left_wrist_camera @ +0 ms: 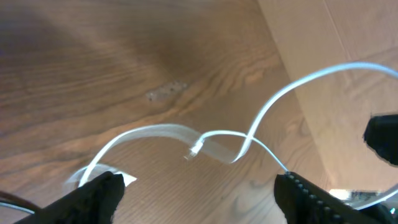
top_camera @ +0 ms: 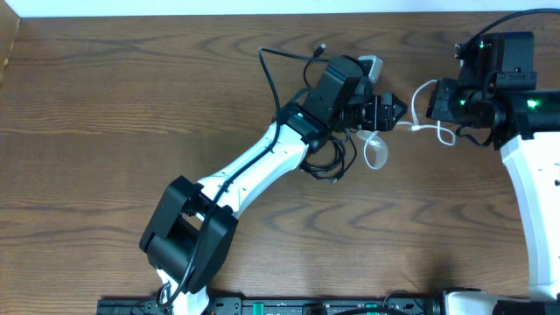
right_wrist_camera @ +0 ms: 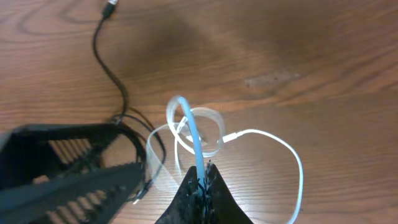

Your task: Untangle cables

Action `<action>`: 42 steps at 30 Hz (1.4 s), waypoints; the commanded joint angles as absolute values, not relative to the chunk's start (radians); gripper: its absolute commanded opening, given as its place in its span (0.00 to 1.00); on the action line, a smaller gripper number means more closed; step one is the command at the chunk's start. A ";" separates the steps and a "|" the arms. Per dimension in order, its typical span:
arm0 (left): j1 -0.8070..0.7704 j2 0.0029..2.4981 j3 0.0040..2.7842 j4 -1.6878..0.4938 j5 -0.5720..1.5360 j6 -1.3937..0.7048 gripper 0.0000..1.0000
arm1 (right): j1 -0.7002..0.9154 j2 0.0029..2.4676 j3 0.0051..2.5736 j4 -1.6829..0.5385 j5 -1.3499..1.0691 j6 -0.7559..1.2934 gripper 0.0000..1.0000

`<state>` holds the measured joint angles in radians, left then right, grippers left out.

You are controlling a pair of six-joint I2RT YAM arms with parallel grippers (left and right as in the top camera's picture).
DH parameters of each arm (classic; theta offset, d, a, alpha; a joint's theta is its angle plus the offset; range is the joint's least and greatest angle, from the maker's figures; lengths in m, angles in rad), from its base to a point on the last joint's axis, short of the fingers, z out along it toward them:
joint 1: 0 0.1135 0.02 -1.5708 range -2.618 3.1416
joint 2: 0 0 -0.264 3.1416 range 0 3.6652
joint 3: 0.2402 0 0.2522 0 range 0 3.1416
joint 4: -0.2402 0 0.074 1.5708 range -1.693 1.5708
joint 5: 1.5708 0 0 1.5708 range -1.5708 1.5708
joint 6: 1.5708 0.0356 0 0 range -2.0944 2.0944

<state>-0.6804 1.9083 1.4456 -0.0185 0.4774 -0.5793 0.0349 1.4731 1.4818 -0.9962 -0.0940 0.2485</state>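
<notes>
The white cable (top_camera: 377,150) hangs in loops above the table, under my two grippers. My right gripper (top_camera: 420,108) is shut on a strand of it, and the right wrist view shows the white cable (right_wrist_camera: 193,134) rising into the closed fingers (right_wrist_camera: 203,179). My left gripper (top_camera: 395,112) faces the right one with its fingers (left_wrist_camera: 200,183) wide apart. The white cable (left_wrist_camera: 211,140) and its small plug hang in front of them, one strand brushing the right fingertip. The black cable (top_camera: 267,70) runs under the left arm to a coil (top_camera: 329,166). It also shows in the right wrist view (right_wrist_camera: 104,56).
The wooden table (top_camera: 105,131) extends to the left and front. The left arm (top_camera: 254,171) crosses it diagonally from the front. The right arm (top_camera: 534,175) stands along the right edge. A tan panel (left_wrist_camera: 348,43) shows at the right of the left wrist view.
</notes>
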 commanded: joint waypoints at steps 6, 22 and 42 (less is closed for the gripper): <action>-0.549 1.896 1.444 -0.149 0.487 -0.561 0.96 | 0.039 1.587 1.483 -1.004 -0.061 0.209 0.01; -0.317 1.896 1.444 -0.530 0.486 -0.350 0.96 | 0.068 1.842 1.483 -0.866 -0.060 0.164 0.03; -0.333 1.896 1.444 -0.542 0.478 -0.307 0.96 | -0.096 1.935 1.483 -0.686 -0.014 0.117 0.57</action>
